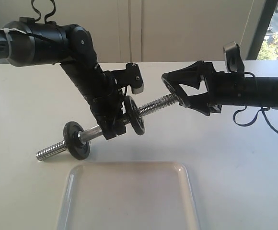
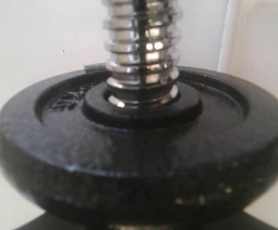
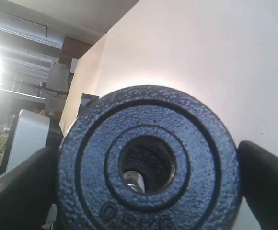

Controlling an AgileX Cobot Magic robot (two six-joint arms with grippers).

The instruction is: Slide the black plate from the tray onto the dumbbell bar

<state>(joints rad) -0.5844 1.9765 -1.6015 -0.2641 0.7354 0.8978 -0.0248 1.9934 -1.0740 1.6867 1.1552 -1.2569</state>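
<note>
While the left gripper (image 1: 112,130) clamps the smooth middle of the bar (image 1: 153,105) and holds it tilted above the white table (image 1: 235,158), the right gripper (image 1: 177,92) pinches the plate (image 1: 168,85) by its rim at the bar's raised threaded end. The plate stands on edge, face square to the bar. In the right wrist view the bar's chrome tip shows inside the plate's centre hole, with a finger (image 3: 19,191) flanking the rim on each side. Two discs ride the bar on either side of the left gripper: one (image 1: 76,139) toward the low end and one (image 1: 135,115) toward the raised end. The left wrist view shows a disc seated round the thread. The tray (image 1: 129,196) lies on the table below the bar's low end, on the camera's side.
</note>
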